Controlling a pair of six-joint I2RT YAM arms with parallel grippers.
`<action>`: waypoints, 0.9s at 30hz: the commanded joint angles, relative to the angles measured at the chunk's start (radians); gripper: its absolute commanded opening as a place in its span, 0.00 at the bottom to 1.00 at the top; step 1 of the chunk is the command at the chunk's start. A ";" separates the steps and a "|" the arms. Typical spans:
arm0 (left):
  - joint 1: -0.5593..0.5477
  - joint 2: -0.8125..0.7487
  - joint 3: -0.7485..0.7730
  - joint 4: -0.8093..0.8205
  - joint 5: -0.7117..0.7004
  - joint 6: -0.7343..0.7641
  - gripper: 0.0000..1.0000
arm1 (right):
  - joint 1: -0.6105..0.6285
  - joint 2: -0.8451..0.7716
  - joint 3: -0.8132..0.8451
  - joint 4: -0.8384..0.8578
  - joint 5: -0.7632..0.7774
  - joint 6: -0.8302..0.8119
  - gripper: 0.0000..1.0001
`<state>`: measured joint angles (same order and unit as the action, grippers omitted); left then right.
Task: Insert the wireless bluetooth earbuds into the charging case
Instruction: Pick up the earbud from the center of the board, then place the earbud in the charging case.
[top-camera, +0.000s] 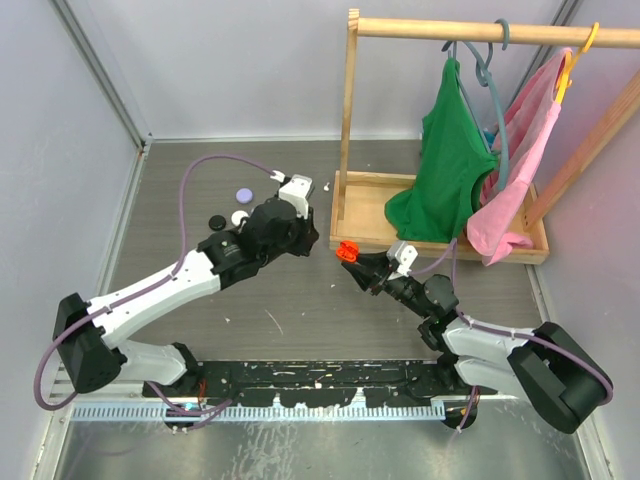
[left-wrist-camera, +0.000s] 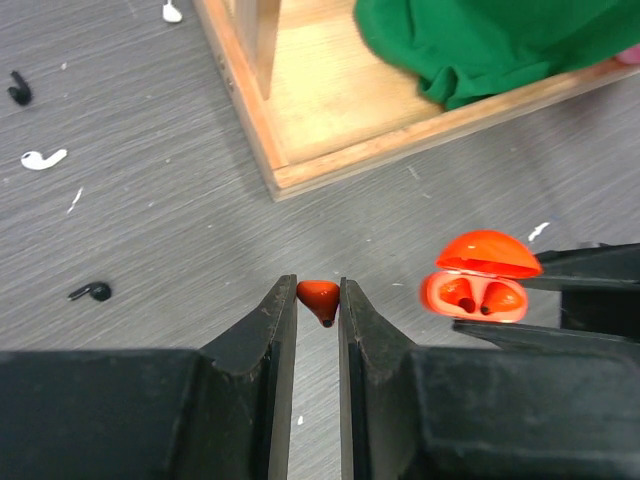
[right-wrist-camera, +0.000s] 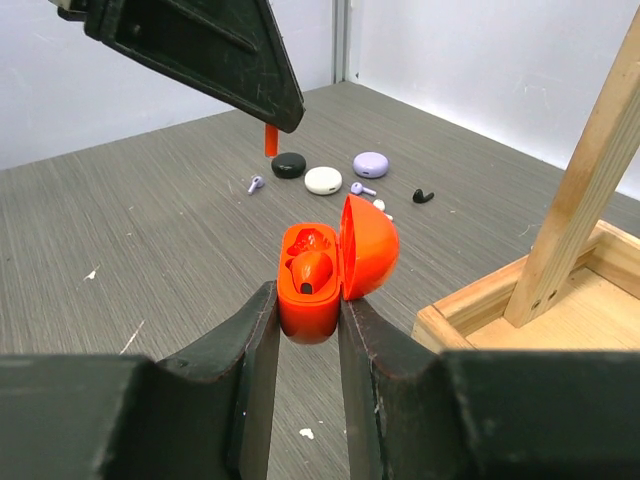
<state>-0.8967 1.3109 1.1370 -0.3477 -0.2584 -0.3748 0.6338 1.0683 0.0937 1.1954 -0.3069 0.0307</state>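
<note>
Over the grey wood-grain table (top-camera: 280, 310), away from its edges, left gripper (left-wrist-camera: 318, 292) is pinching a tiny red earbud (left-wrist-camera: 320, 299), right gripper (right-wrist-camera: 309, 300) is clamping an open red clamshell case (right-wrist-camera: 308, 315); misalignment could knock the bud loose.

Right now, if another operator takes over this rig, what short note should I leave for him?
Left gripper: shut on a red earbud, near the case, not yet inserted.
Right gripper: shut on the red charging case, lid open.
Done: one red bud seems already seated in the case.
Left: seat the held bud. A white earbud and a black earbud lie loose on the table.
</note>
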 joint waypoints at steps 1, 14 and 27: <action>-0.040 -0.064 -0.026 0.151 -0.001 -0.050 0.11 | 0.006 0.006 0.030 0.096 0.008 -0.020 0.03; -0.108 -0.034 -0.038 0.247 0.025 -0.070 0.10 | 0.005 0.008 0.027 0.108 0.005 -0.023 0.03; -0.133 0.032 -0.031 0.279 0.042 -0.067 0.09 | 0.006 0.002 0.020 0.109 0.008 -0.020 0.03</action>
<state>-1.0183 1.3407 1.0855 -0.1490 -0.2207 -0.4351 0.6338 1.0740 0.0937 1.2121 -0.3073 0.0242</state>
